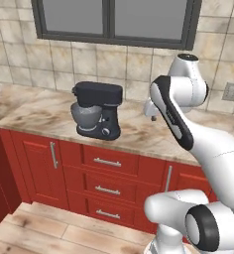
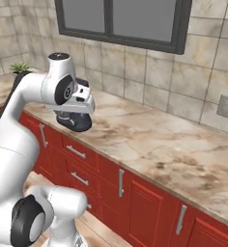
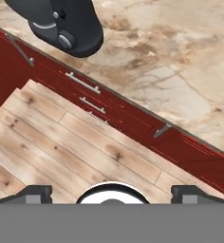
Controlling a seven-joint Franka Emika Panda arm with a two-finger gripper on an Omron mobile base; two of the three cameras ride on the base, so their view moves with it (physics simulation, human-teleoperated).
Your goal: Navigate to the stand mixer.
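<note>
One stand mixer (image 1: 97,110) sits toward the left of the marble table (image 1: 39,116), near its front edge above the red drawers (image 1: 107,174), bowl tucked beneath its overhanging head. Right of it the arm folds high, tool (image 3: 112,193) empty, its tips set wide apart, presumably tucked clear for driving closer.
</note>
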